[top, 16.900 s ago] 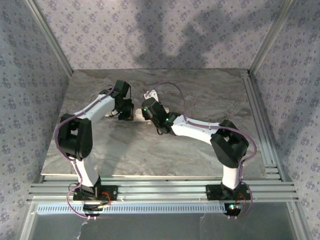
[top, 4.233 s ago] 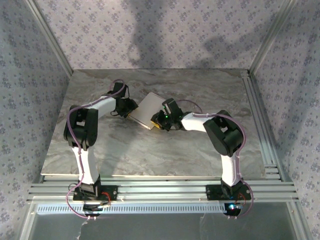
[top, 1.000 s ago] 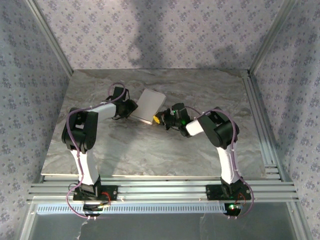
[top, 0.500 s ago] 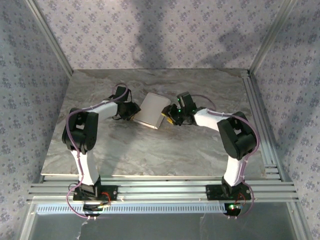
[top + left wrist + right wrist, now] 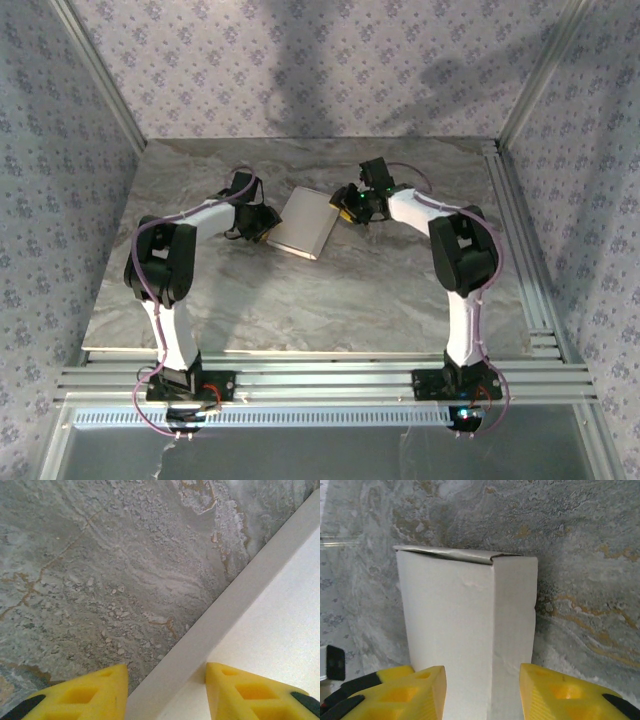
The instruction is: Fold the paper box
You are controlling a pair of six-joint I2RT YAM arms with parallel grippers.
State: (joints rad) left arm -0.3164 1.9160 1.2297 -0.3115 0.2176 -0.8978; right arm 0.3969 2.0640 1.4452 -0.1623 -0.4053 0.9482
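The paper box (image 5: 306,222) lies folded shut on the marble table (image 5: 300,300), a flat white rectangle set at an angle between my two grippers. My left gripper (image 5: 264,226) is at its left edge. In the left wrist view the left gripper (image 5: 167,695) stands open astride that edge of the paper box (image 5: 280,610), with one yellow fingertip (image 5: 250,690) over the top face and the other over the table. My right gripper (image 5: 343,205) is at the far right corner. In the right wrist view the right gripper (image 5: 482,695) is open, and the paper box (image 5: 465,630) stretches away beyond its fingertips.
Aluminium rails (image 5: 520,240) run along the table's right side and front edge. Patterned walls close in the left, back and right. Bare marble extends in front of the box and towards the back.
My right gripper has opened and swung from the box's near right corner up to its far right corner. The box has turned slightly. The left gripper has stayed at the left edge.
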